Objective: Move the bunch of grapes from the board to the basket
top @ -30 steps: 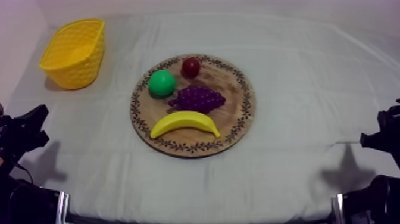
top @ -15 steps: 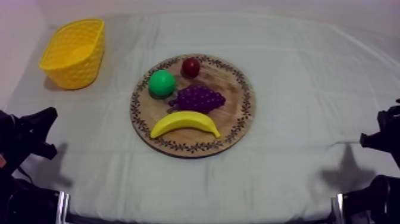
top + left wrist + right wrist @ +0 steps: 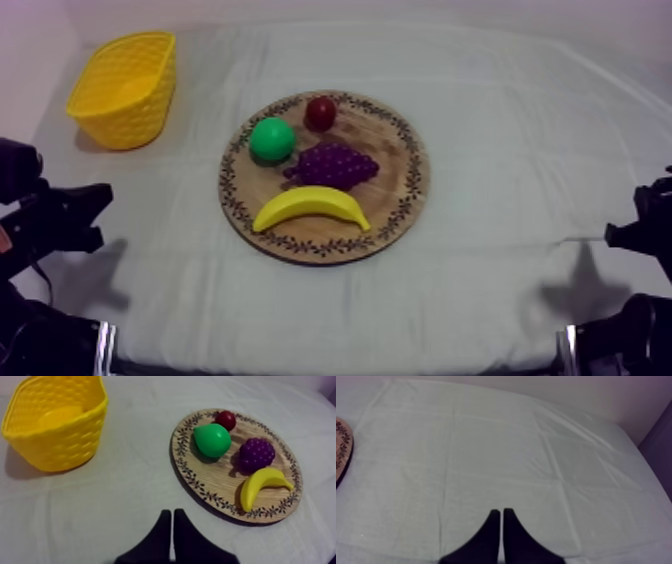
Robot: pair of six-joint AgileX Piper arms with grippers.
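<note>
The purple bunch of grapes (image 3: 333, 165) (image 3: 256, 454) lies in the middle of the round wooden board (image 3: 400, 200) (image 3: 220, 488). The yellow basket (image 3: 125, 88) (image 3: 55, 421) stands at the far left of the table. My left gripper (image 3: 100, 212) (image 3: 172, 518) is shut, a narrow wedge over bare cloth, well left of the board and nearer than the basket. My right gripper (image 3: 625, 225) (image 3: 501, 516) hangs shut low at the right edge, far from the board.
On the board with the grapes are a green pear (image 3: 271, 139) (image 3: 213, 439), a small red fruit (image 3: 320, 112) (image 3: 226, 419) and a banana (image 3: 311, 205) (image 3: 261, 486). The grey-white cloth (image 3: 520, 150) covers the table.
My left gripper has moved slightly rightward. The right arm and the fruit have not moved.
</note>
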